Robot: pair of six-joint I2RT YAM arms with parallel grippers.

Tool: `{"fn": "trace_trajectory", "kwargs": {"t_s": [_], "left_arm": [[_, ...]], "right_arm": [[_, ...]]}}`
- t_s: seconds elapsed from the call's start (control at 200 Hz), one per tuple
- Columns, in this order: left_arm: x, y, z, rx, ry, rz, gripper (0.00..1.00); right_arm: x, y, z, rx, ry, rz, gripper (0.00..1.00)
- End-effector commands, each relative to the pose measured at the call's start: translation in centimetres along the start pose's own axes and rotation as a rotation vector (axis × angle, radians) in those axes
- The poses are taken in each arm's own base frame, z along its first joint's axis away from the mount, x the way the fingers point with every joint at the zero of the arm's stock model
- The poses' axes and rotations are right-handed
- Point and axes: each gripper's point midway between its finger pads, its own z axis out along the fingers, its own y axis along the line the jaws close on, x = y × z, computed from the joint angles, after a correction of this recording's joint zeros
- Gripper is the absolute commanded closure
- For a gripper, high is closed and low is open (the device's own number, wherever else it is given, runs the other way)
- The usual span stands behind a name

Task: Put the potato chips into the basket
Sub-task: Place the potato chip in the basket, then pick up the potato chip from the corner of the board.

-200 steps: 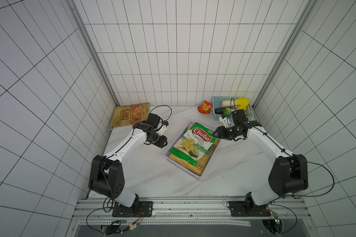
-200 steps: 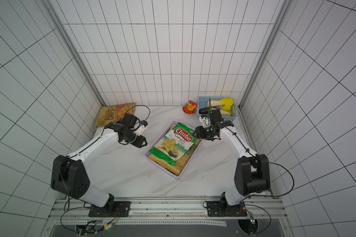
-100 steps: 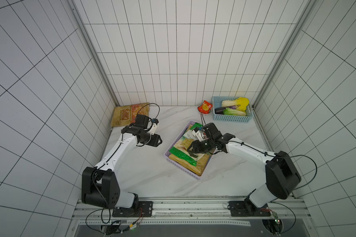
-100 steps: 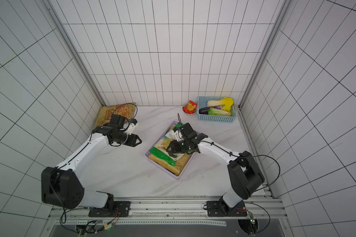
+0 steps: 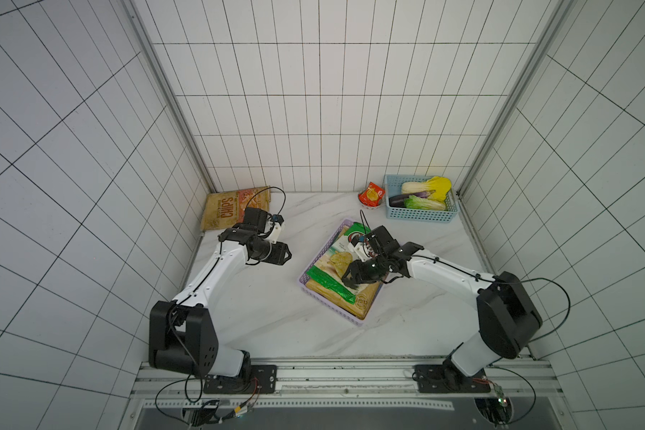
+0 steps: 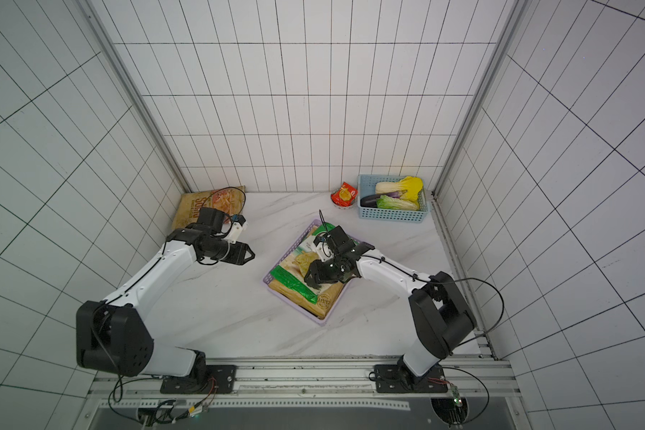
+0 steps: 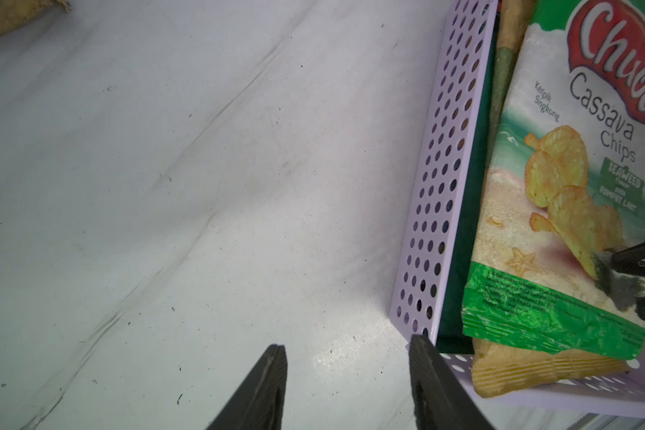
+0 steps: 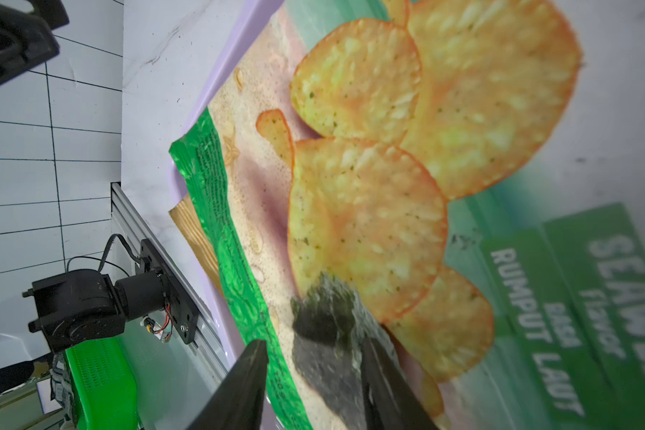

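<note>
Overhead and wrist views of a two-arm cell on a white marble-patterned surface (image 5: 276, 316).

**Basket.** The lilac basket (image 5: 318, 250) sits at mid-surface, turned at an angle to the walls. Several potato chip bags lie stacked flat inside it. Uppermost is the cassava bag (image 5: 334, 257), face up, its green bottom seam toward the rail. A tan bag (image 5: 362, 299) protrudes from beneath it, and the left wrist view shows a dark green bag (image 7: 458, 260) against the perforated wall.

**Outside the basket.** One tan CHIPS bag (image 5: 226, 210) rests in the far left corner, against the wall tiles.

**Right claw.** The right claw (image 5: 350, 283) is above the cassava bag's lower part, jaws parted, gripping nothing (whether the tips touch the film cannot be told). Its wrist view fills with the printed chips and seaweed.

**Left claw.** The left claw (image 5: 287, 256) hangs over bare surface just beside the basket's left side, jaws apart and empty.

**Other items.** A light blue basket (image 5: 419, 216) of vegetables stands in the far right corner, with a small red-orange packet (image 5: 371, 193) just beside it.
</note>
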Motion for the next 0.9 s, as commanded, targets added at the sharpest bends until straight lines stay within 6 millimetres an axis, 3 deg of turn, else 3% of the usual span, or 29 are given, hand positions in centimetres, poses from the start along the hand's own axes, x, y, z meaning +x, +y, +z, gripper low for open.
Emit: {"fn": "trace_trajectory", "kwargs": {"t_s": [0.0,0.115,0.19,0.295,0.495,0.719,0.894], "left_arm": [[-2.6,1.8,-0.4,-0.091,-0.058,0.009,0.43],[-5.5,5.6,0.1,-0.281,-0.087,-0.045,0.34],[-7.6,8.5,0.7,-0.426,-0.087,-0.089,0.33],[-10.3,11.8,2.9,-0.59,-0.048,-0.093,0.33],[-14.4,16.4,7.4,-0.911,0.056,0.011,0.35],[-17.1,19.2,11.4,-0.976,0.097,0.081,0.35],[-16.7,20.0,14.5,-0.961,0.133,0.12,0.35]], "right_arm": [[0.2,0.4,-1.9,0.035,-0.01,-0.058,0.55],[-2.2,2.5,-4.5,0.028,-0.121,-0.123,0.54],[-3.8,3.2,-6.5,0.056,-0.209,-0.161,0.53],[-5.3,3.5,-8.4,0.1,-0.303,-0.19,0.52],[-6.1,3.6,-9.4,0.108,-0.354,-0.194,0.52],[-5.6,2.8,-9.0,0.102,-0.345,-0.175,0.53],[-5.7,2.7,-9.1,0.096,-0.354,-0.167,0.53]]}}
